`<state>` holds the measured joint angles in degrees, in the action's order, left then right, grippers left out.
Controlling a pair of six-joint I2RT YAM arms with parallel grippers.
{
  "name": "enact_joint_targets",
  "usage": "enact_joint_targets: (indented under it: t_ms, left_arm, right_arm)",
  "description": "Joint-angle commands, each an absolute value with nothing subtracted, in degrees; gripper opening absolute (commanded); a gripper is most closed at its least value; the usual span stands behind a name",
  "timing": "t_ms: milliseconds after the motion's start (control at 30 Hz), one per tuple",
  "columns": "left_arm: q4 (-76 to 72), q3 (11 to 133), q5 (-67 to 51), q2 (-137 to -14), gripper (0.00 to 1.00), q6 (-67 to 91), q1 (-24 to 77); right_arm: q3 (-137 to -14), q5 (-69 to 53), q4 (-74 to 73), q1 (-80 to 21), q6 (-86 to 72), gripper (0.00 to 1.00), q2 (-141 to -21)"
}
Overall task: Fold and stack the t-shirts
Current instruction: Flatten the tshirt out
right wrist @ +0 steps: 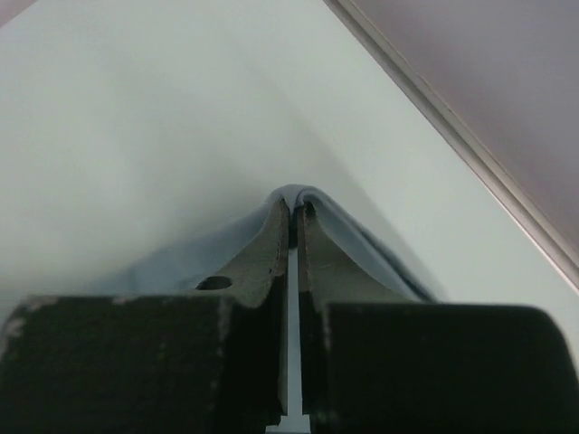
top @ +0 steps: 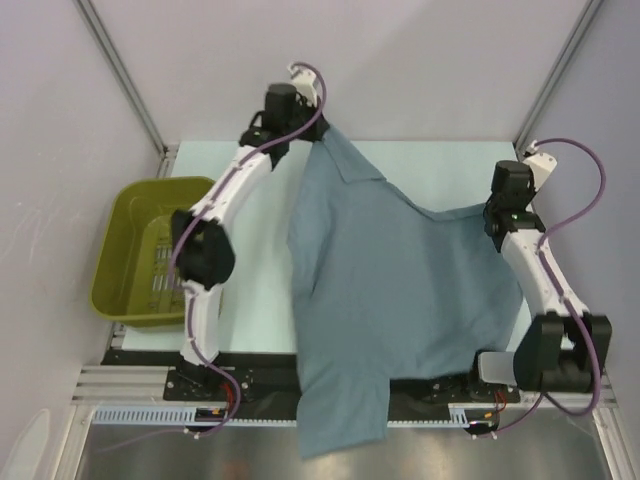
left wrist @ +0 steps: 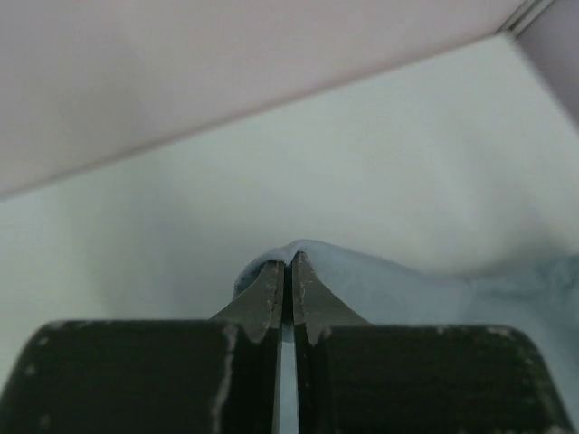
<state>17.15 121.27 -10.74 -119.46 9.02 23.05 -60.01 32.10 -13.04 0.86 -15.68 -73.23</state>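
plain slate blue-grey cotton t-shirt [top: 400,290] spread over pale table [top: 440,160], near end hanging off front edge. left gripper [left wrist: 286,264] pinching far corner, right gripper [right wrist: 295,203] pinching right edge, cloth tented at each pinch: likely tensioning it flat for folding. olive plastic basket [top: 125,255] at left, apart.

No legible text or labels anywhere.

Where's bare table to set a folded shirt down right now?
Two patches: the strip of table between the left arm and the t-shirt, and the far wedge between the left gripper and right gripper. Centre and near edge are covered by the shirt, which both grippers pinch; the olive basket takes the left side.
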Motion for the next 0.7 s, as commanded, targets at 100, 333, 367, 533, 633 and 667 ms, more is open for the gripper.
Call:
enact_joint_targets:
  t_ms: [100,333,367,533,633,667]
  left_arm:
    - [9.9,137.5,-17.0,-137.2,0.00,14.8,18.0]
    - [0.3,134.2,-21.4,-141.2,0.00,22.9,13.8]
    - [-2.4,133.9,-21.6,-141.6,0.00,23.8,13.9]
    - [-1.8,135.3,-25.4,-142.7,0.00,27.9,14.9]
    - [-2.9,128.8,-24.0,-138.7,0.00,29.8,15.5]
    - [-3.9,125.0,-24.3,-137.3,0.00,30.7,15.6]
  right_arm:
    - [-62.7,28.7,11.5,4.7,-17.3,0.00,-92.4]
    - [-75.2,26.2,8.0,7.4,-17.4,0.00,-106.3]
    - [-76.5,26.4,7.0,8.3,-17.8,0.00,-107.3]
    - [-86.3,25.7,-2.3,11.3,-19.6,0.00,-112.2]
    - [-89.9,21.0,-4.7,13.1,-19.8,0.00,-114.8]
    - [-90.4,18.5,-4.5,13.4,-19.7,0.00,-115.9]
